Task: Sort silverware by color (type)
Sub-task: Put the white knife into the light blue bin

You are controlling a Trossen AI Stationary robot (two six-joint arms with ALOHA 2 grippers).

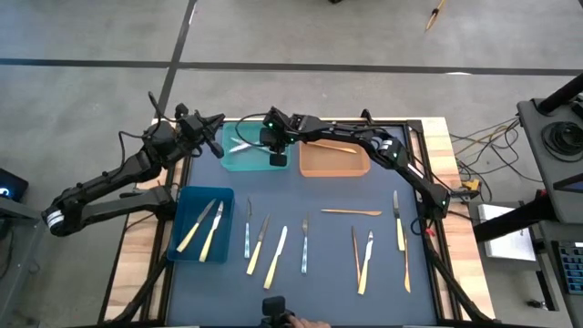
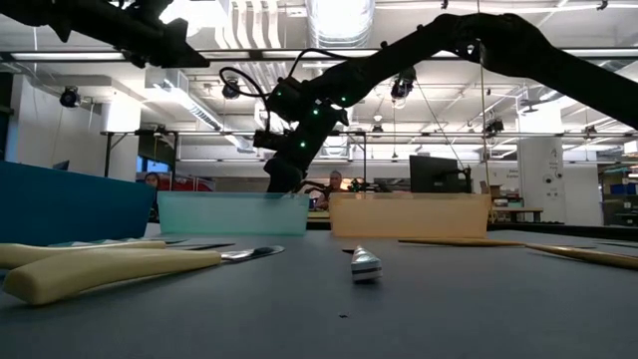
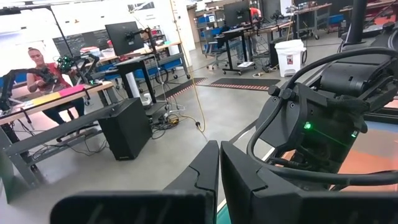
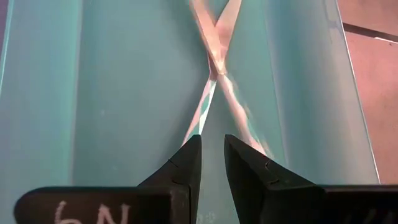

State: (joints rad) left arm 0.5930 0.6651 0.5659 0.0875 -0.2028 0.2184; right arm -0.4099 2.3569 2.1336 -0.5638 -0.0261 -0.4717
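Observation:
My right gripper hangs over the teal bin, slanting down into it, its fingers a little open with nothing between them. Two silvery pieces of silverware lie crossed on the bin's floor just ahead of the fingertips; one is blurred. My left gripper is shut on nothing and held high and level above the table's far left corner. More silverware lies flat on the dark mat: silvery pieces, pale yellow ones and orange-tan ones.
An orange bin to the right of the teal one holds an orange-tan piece. A blue bin at the near left holds two pale yellow pieces. The table's wooden rim frames the mat.

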